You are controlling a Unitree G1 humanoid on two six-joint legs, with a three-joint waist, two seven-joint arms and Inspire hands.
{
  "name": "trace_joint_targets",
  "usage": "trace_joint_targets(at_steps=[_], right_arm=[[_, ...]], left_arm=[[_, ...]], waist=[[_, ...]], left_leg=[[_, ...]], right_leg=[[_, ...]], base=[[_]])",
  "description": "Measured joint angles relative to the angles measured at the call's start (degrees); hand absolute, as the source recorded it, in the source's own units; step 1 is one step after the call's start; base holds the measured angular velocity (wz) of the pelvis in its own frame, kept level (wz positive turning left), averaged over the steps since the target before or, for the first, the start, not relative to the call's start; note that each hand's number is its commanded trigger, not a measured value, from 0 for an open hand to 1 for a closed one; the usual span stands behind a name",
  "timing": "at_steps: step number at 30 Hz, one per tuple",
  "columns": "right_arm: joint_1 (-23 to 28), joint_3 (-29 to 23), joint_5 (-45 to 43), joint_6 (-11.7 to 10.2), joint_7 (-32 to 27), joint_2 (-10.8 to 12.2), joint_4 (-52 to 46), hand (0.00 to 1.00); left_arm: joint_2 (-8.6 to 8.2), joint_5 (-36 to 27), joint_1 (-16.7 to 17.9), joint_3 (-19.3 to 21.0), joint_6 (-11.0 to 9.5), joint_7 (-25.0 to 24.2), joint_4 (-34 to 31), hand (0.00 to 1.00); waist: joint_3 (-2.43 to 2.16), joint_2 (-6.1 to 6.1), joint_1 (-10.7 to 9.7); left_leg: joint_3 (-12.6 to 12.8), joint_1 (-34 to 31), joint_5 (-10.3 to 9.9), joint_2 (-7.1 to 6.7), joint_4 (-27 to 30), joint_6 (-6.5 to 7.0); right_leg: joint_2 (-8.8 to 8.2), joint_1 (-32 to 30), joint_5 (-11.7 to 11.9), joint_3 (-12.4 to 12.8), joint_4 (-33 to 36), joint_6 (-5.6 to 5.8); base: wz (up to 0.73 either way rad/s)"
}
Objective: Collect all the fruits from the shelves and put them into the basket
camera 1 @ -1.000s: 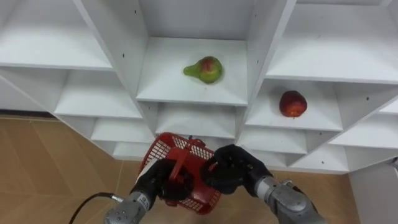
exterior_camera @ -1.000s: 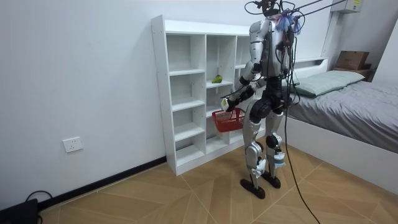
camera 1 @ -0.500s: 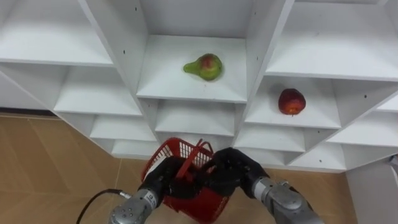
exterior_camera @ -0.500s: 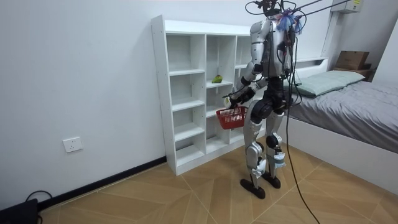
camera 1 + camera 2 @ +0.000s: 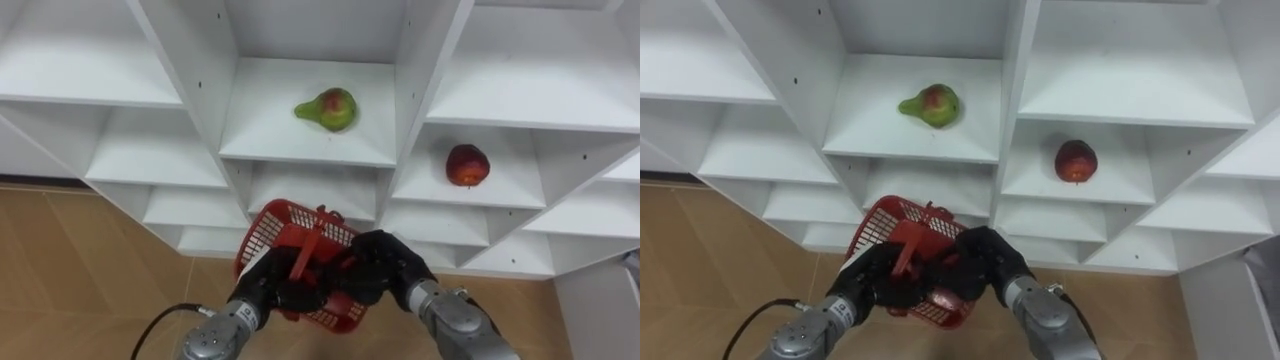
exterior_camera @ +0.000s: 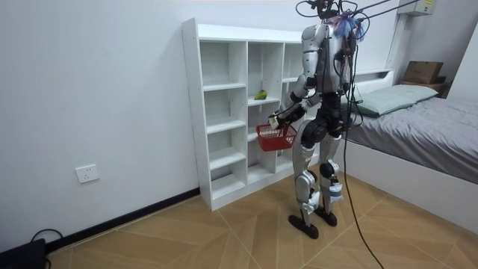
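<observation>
Stands close before the white closet (image 5: 186, 62), carrying a red basket (image 5: 270, 228) low in front of the shelves. Grips the basket's handle (image 5: 306, 252) with the left hand (image 5: 266, 292), fingers curled round it; holds the right hand closed over the basket's middle, against the left, fingers curled as well. Leaves a pear (image 5: 328, 109) on the middle shelf above and an apple (image 5: 467, 165) one compartment to the right, both well apart from the basket, not yet collected. May tip the basket when freeing one hand, or push a round fruit deeper or off the shelf edge by reaching carelessly. Finds no readable label or writing.
</observation>
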Motion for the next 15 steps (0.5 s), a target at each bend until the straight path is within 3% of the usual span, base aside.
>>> trace_joint_targets(at_steps=[15], right_arm=[[0.0, -1.5, 4.2, -0.5, -3.0, 0.3, 1.0, 1.0]], left_arm=[[-0.67, 0.1, 0.0, 0.2, 0.0, 0.0, 0.0, 1.0]], waist=[[0.04, 1.05, -0.1]], left_leg=[[-0.2, 0.1, 0.1, 0.0, -0.5, -0.05]], right_leg=[[0.0, -0.1, 0.0, -0.3, -0.1, -0.03]], base=[[0.0]])
